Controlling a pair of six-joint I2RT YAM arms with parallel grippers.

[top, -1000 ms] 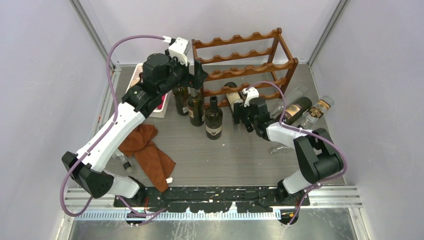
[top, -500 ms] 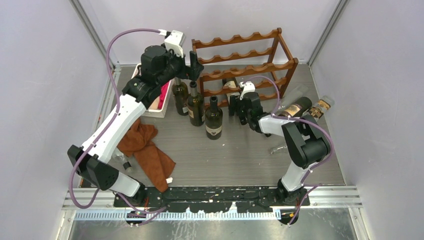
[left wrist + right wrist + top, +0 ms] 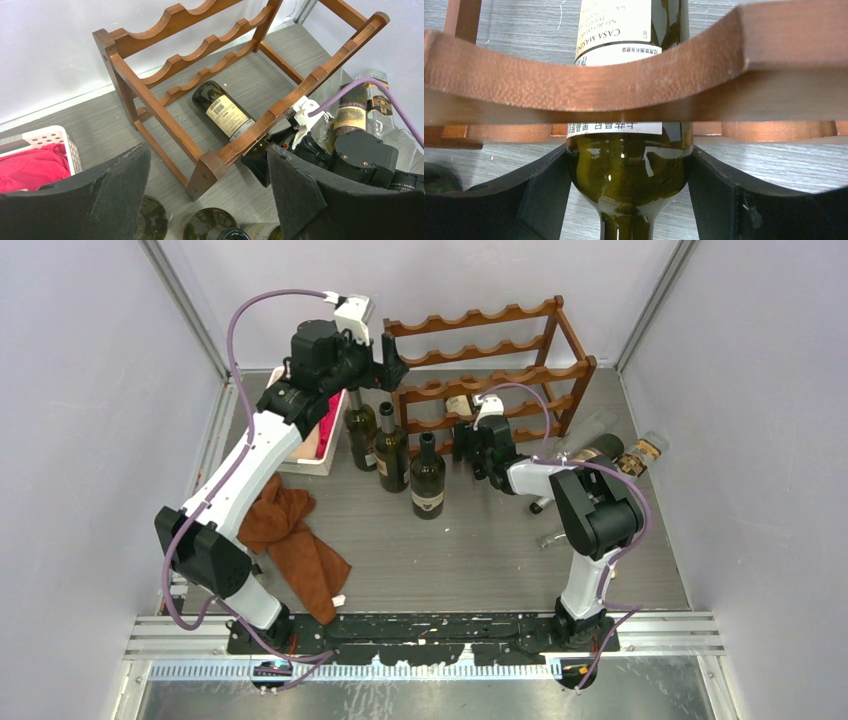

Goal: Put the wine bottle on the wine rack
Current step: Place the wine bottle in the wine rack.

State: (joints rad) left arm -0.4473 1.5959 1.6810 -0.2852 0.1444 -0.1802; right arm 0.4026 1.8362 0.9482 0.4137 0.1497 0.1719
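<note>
The right gripper (image 3: 631, 187) clamps its jaws on the shoulder of the wine bottle (image 3: 223, 111), which lies on its side in the lowest tier of the wine rack (image 3: 155, 107), its base pointing far and its neck near. The left gripper (image 3: 205, 170) hovers over the rack's near left corner, jaws spread wide and empty. The insertion step looks almost done, though whether the bottle is fully seated cannot be told. The next move likely calls for opening the right jaws and backing straight out without dragging the neck. 3 upright bottles (image 3: 390, 450) stand just left of it.
</note>
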